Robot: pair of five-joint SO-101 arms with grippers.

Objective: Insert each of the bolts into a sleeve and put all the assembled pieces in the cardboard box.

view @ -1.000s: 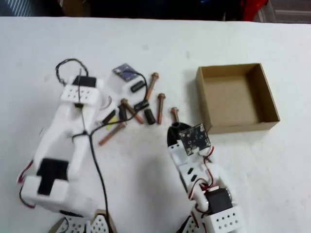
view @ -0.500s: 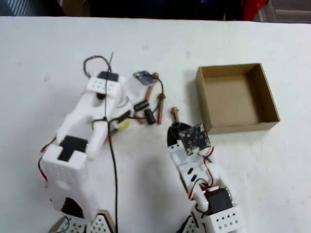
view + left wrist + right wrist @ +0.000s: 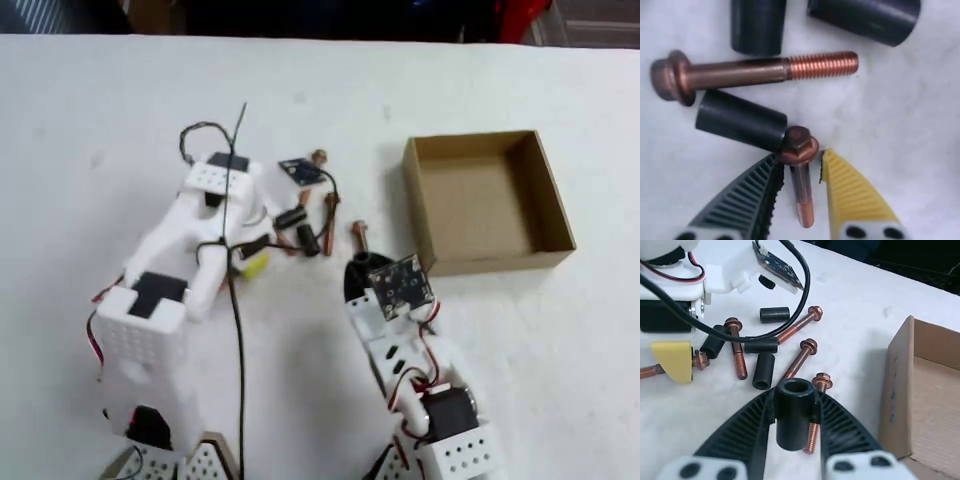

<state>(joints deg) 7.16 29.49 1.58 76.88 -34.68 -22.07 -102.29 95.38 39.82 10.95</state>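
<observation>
- The box (image 3: 490, 262) stands empty; no bolt looks sleeved yet.
- The right hand (image 3: 795, 396) grips one sleeve (image 3: 792, 427) upright, near the box.
- The left hand (image 3: 799, 167) straddles a bolt (image 3: 802, 200) on the bench (image 3: 300, 80), jaws apart.
- Other bolts (image 3: 800, 355) and sleeves (image 3: 762, 370) lie loose.

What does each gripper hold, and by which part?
Right gripper clamps a black sleeve by its sides. Left gripper holds nothing, open astride a bolt.
</observation>
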